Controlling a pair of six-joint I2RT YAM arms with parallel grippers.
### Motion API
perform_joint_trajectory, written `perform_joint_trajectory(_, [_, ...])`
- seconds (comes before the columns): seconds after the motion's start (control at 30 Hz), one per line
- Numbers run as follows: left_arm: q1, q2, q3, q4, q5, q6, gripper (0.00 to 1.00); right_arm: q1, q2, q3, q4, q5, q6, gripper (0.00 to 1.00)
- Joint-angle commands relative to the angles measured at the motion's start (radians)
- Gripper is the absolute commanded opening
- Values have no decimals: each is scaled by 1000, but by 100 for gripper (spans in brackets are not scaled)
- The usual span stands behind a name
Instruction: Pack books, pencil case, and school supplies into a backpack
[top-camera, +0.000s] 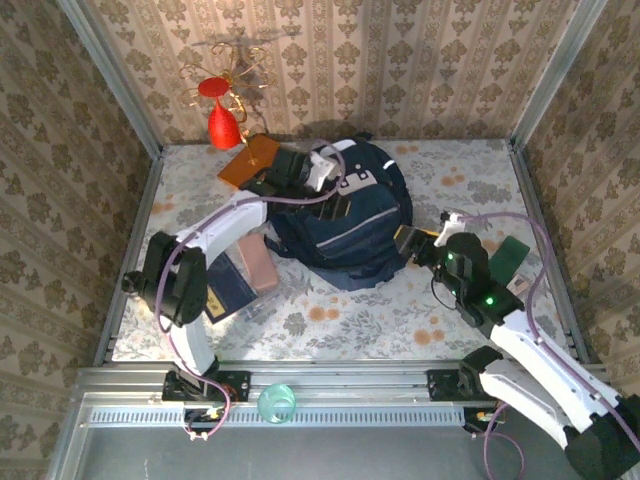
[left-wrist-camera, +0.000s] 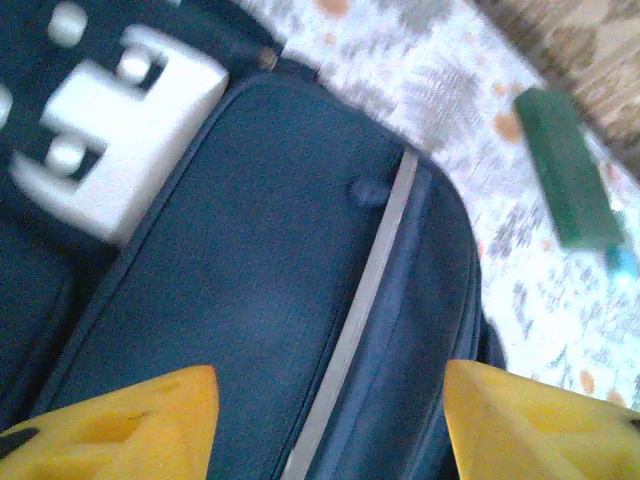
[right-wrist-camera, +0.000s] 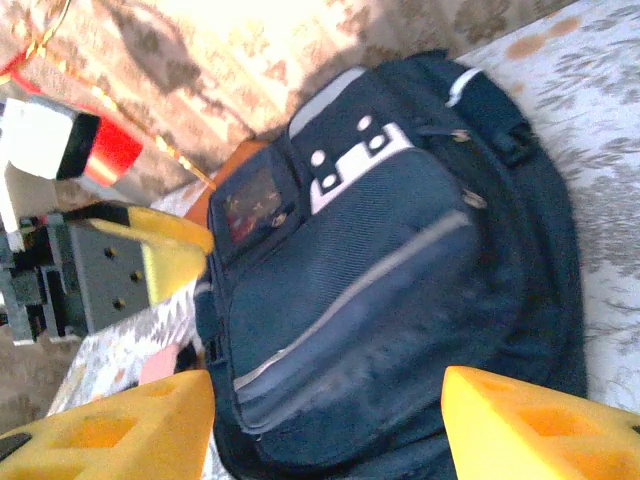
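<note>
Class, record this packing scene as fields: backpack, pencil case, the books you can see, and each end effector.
backpack: lying front up on the table
pencil case: on the table, left of the backpack
navy book: beside the pencil case
green book: on the table, right of the backpack
left end effector: open, over the backpack
right end effector: open, facing the backpack

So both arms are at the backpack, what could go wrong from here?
1. The left gripper and right gripper both hang open at the backpack; no open compartment shows, so a poor grab may just drag it.
2. A drag leftward could shove the pencil case and navy book close beside it.
3. The green book lies beside the right arm and could get swept.
</note>
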Motion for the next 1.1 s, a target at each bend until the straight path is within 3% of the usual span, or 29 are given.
perform_joint_trajectory(0.0, [46, -224, -190, 100, -142, -56, 74, 65, 93, 76, -47, -88, -113, 63])
perform_joint_trajectory(0.13, [100, -449, -428, 67, -397, -141, 81, 188, 252, 160, -48, -90, -191, 65])
perform_joint_trajectory(0.2, [171, -526, -514, 4, -498, -210, 81, 251, 339, 226, -73, -91, -222, 66])
perform_joint_trajectory(0.43, [399, -808, -796, -103, -605, -340, 83, 469, 756, 528, -59, -186, -221, 69])
perform_joint_trajectory(0.7, [641, -1033, -988, -110, -530, -463, 89, 582, 1094, 783, 2, -270, -139, 70])
perform_joint_trajectory(0.87, [728, -981, -1021, -55, -446, -456, 90, 613, 1231, 904, -10, -287, -97, 68])
perform_joint_trajectory(1.07, [746, -845, -1021, 15, -366, -443, 88, 613, 1373, 1022, 9, -344, -35, 66])
